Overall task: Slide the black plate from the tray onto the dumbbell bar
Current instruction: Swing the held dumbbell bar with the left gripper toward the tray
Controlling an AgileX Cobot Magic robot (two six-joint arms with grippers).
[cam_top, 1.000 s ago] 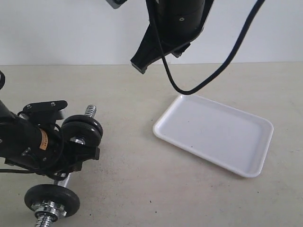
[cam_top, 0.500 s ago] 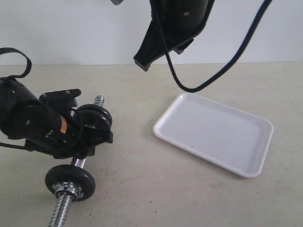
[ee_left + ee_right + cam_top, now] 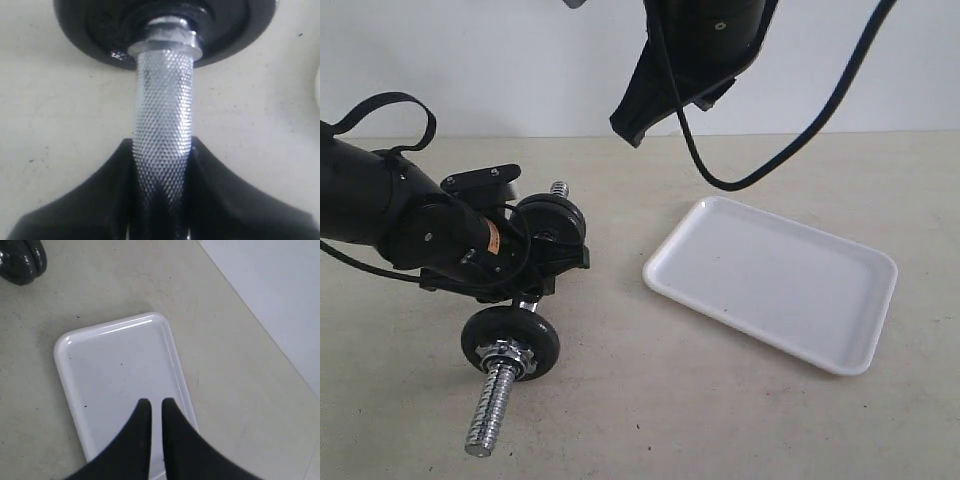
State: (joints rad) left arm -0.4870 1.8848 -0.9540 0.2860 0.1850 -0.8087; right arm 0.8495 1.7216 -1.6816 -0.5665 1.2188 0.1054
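On the left, the left gripper (image 3: 162, 155) is clamped on the knurled middle of the dumbbell bar (image 3: 492, 405), its fingers closed around the rod between two black discs. Against a second ago, the bar is found carried to the right and away from the near edge of the table (image 3: 620, 400), toward the tray, so that its near threaded end, formerly cut off, is now fully shown. The bar is held tilted, with the lower disc (image 3: 510, 342) and a silver nut (image 3: 505, 355) toward the near end and the upper disc (image 3: 550, 222) toward the far end. Whether the near end touches the table cannot be told. The black plate is not seen on the tray; it is judged to be already on the bar, though which disc it is cannot be told, so the sliding step appears done. Further right, the right gripper (image 3: 153, 407) is held high above the tray (image 3: 665, 280), its fingers drawn almost together with nothing between them; it has shifted only slightly. A black cable (image 3: 720, 183) hangs in a loop from that arm over the tray's far corner. Nothing is seen lying between the bar and the tray; only the cable and the hanging arm could be fouled should the bar be brought further right.
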